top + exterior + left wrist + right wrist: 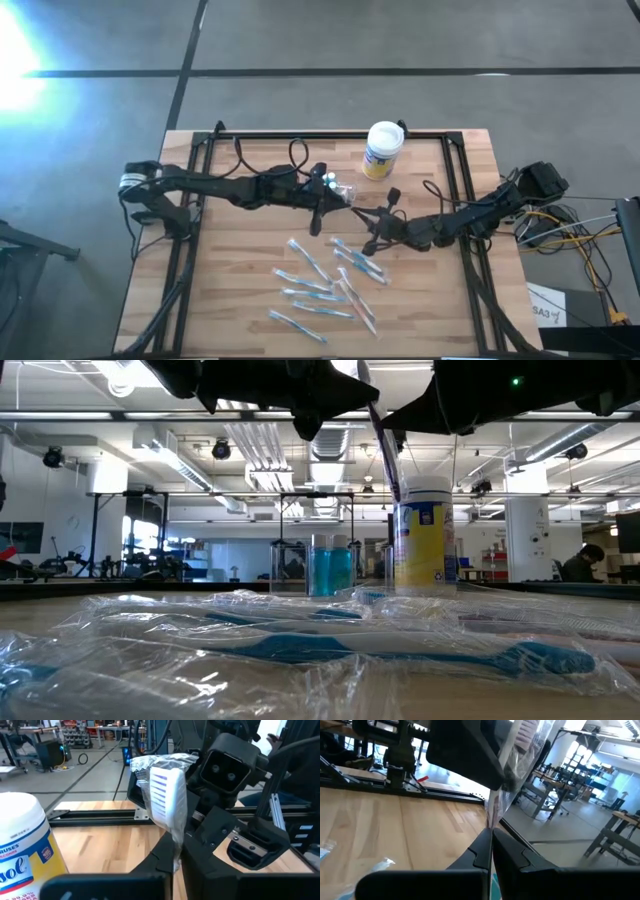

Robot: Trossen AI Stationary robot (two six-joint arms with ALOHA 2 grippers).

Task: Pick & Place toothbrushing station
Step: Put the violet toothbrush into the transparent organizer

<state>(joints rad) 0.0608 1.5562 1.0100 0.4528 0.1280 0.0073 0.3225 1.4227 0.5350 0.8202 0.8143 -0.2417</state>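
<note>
1. Claws met mid-frame above the bench: left claw and right claw both pinched one wrapped toothbrush.
2. Toothbrushing station stood centre-frame beside the canister.

Wooden table, wrapped toothbrushes scattered across it, canister, clear toothbrushing station standing on it.

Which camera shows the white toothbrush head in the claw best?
The left wrist view: the wrapped brush head fills the middle, bristles showing, pinched by the left claw. The right wrist view shows it only at the top edge, the low view its thin handle, the high view barely anything.
</note>
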